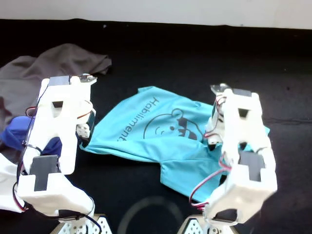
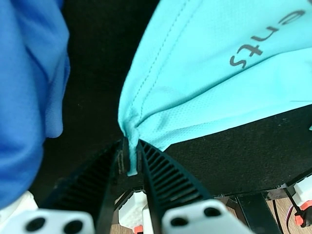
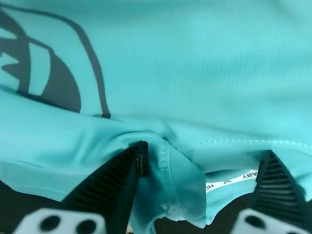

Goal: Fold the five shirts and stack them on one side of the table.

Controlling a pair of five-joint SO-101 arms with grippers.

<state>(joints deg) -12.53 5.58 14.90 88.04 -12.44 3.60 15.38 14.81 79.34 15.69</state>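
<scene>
The table [image 1: 146, 53] is covered in a matte black surface that runs to a pale wall at the far edge. Across its middle lies the turquoise shirt [image 1: 141, 144], a smooth, slightly shiny knit, spread in a rough wedge with dark lettering and a cartoon face printed on it; its near right part is folded into a loose flap. At the far left sits the grey shirt [image 1: 58, 63], crumpled into a soft, heavy-looking mound. The two white blocky arms stand at the near edge, the left arm [image 1: 53, 141] over the turquoise shirt's left corner and the right arm [image 1: 241, 146] over its right side. A blue shirt [image 1: 14, 134] is bunched just left of the left arm, with a white cloth [image 1: 6, 185] at the near left edge.

The left wrist view gives what the high view hides: the left gripper [image 2: 130, 146] has its ribbed black fingers [image 2: 161, 170] nipped together on a gathered corner of the turquoise shirt (stitched hem and fine mesh weave are plain here), with the blue shirt close beside it. In the right wrist view the right gripper [image 3: 204, 161] stands spread wide, its fingers [image 3: 131, 165] set down on the shirt with a rumpled fold and a white neck label between them.
</scene>
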